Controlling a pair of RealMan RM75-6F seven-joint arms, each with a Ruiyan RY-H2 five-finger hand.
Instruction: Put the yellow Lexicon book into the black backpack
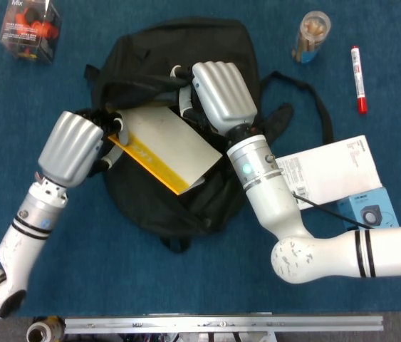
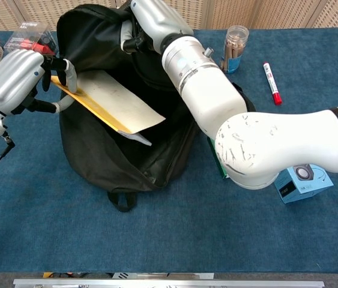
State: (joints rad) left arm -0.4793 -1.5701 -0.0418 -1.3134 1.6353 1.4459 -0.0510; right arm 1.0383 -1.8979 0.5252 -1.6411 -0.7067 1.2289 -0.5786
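The right hand (image 2: 147,21) grips the black backpack (image 2: 96,156) rim, holding its mouth open; the left hand (image 2: 15,81) clasps the yellow Lexicon book (image 1: 163,147), angled to slide inside.

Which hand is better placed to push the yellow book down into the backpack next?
Probably the left hand: it already grips the yellow book at its upper end, tilted into the black backpack. The right hand is at the opening's rim, apparently holding it open.

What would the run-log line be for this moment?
left hand: holds book by its edge | right hand: grips backpack rim | book: tilted, partly inside the backpack | not fully in
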